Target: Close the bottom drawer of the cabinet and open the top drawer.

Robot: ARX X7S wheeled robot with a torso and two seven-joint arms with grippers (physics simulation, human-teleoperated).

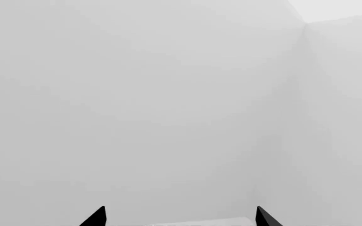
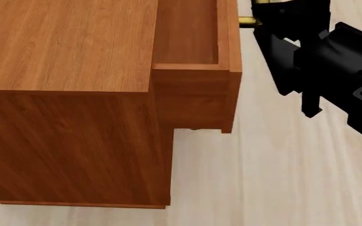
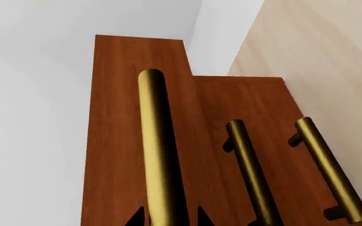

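The reddish-brown cabinet [image 2: 68, 47] fills the left of the head view. Its top drawer [image 2: 193, 80] stands pulled out, its empty inside showing. My right gripper [image 2: 261, 13] is at the drawer's brass handle [image 2: 247, 20]. In the right wrist view the gripper [image 3: 168, 218] is shut on that handle [image 3: 159, 141], one black fingertip on each side of the bar. The bottom drawer's handle [image 3: 329, 172] and the middle drawer's handle [image 3: 250, 174] lie farther back, their fronts flush with each other. My left gripper [image 1: 181, 217] is open and empty, facing a white wall.
Pale wooden floor [image 2: 282, 179] stretches to the right of the cabinet and under the pulled-out drawer. White walls meet in a corner [image 1: 303, 28] in the left wrist view. My black right arm [image 2: 332, 61] hangs over the floor beside the drawer front.
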